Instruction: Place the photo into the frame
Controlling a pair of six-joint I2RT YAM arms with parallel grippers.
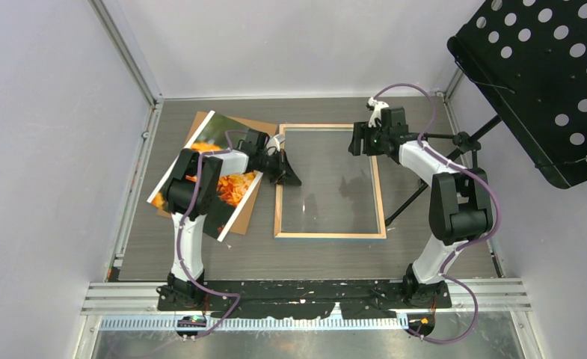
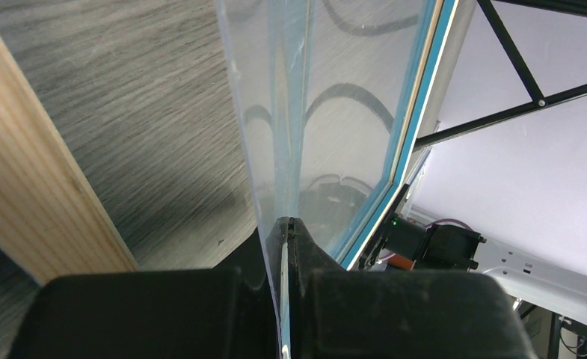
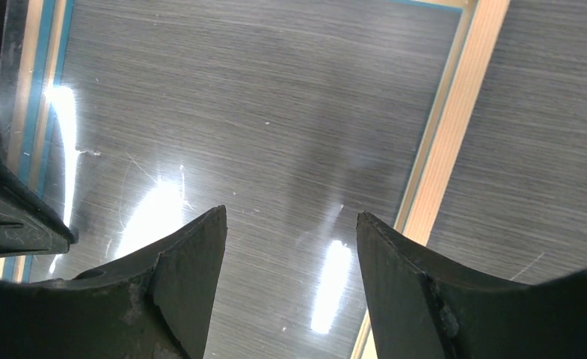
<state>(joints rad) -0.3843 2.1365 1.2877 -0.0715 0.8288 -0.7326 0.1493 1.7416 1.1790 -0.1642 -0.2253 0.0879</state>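
While the one photo (image 1: 214,131) lies left on one brown backing board (image 1: 256,123) under the left arm, the one frame (image 1: 329,234) lies wood-back up in the middle of the counter (image 1: 312,258). Its left pane edge is clenched in the left tool (image 1: 287,173), probably to steady or lift it. Second tool, the right tool (image 1: 359,142), is released over the far-right corner.

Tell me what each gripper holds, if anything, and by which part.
The left gripper is shut on the clear pane at its thin edge, by the left rail of the frame. The right gripper hangs open above the pane, holding nothing.
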